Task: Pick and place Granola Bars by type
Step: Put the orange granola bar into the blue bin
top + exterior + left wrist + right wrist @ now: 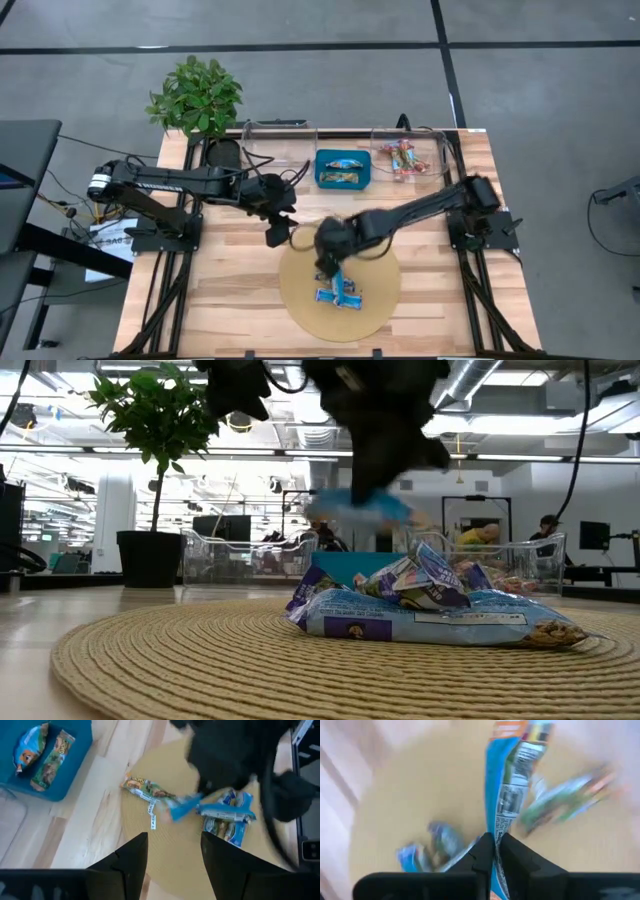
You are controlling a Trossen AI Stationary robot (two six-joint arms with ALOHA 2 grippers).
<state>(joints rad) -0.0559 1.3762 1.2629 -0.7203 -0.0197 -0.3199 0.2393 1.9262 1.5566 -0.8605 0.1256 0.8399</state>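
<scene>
Granola Bars on mat; right end effector pinching blue bar, motion-blurred; left end effector spread.

Your right gripper hangs over the woven mat, pinching a blue bar. Blue-and-silver bars lie piled beneath it. A potted plant stands behind.

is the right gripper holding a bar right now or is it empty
Holding one. The right gripper has its fingers pinched on a bright blue shiny-wrapped granola bar, lifted above the round woven mat.

blue bars, tan woven mat; teal tray
</scene>
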